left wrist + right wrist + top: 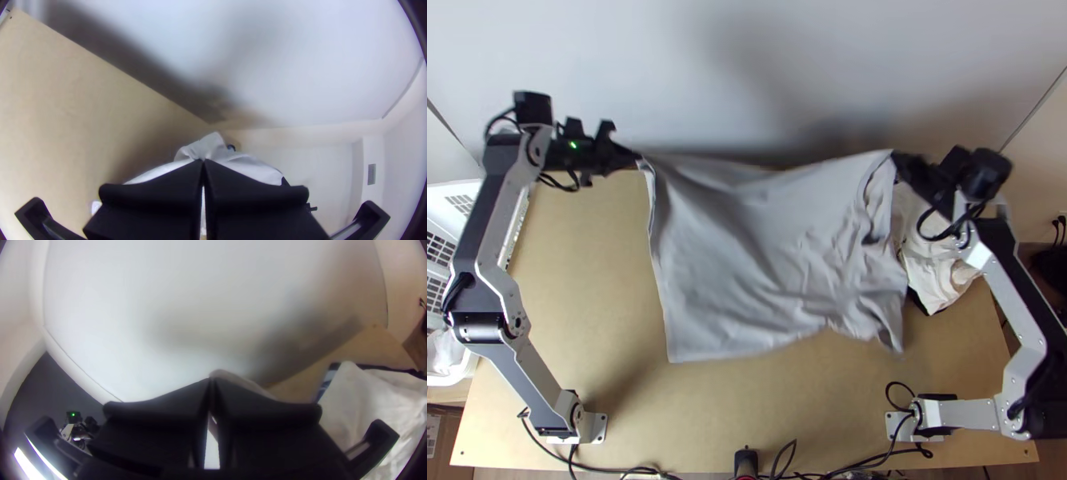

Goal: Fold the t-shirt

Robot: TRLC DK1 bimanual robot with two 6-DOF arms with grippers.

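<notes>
Likely a robotics lab, with two cabled arms point(533, 388) on a table point(731, 416).

From high over the near edge of the table point(595, 280), one view looks steeply down on me, far enough back to take in my left arm point(489, 232), my right arm point(1019, 320) and the whole shirt point(739, 264) between them. A second looks from my left wrist, close behind my left pincer point(637, 158), out along it at the table and white wall point(747, 64). The third looks from my right wrist, just behind my right pincer point(897, 160), mostly at that wall. All three share wall, table and some shirt; the high and right wrist views share the cloth heap point(935, 260).
</notes>
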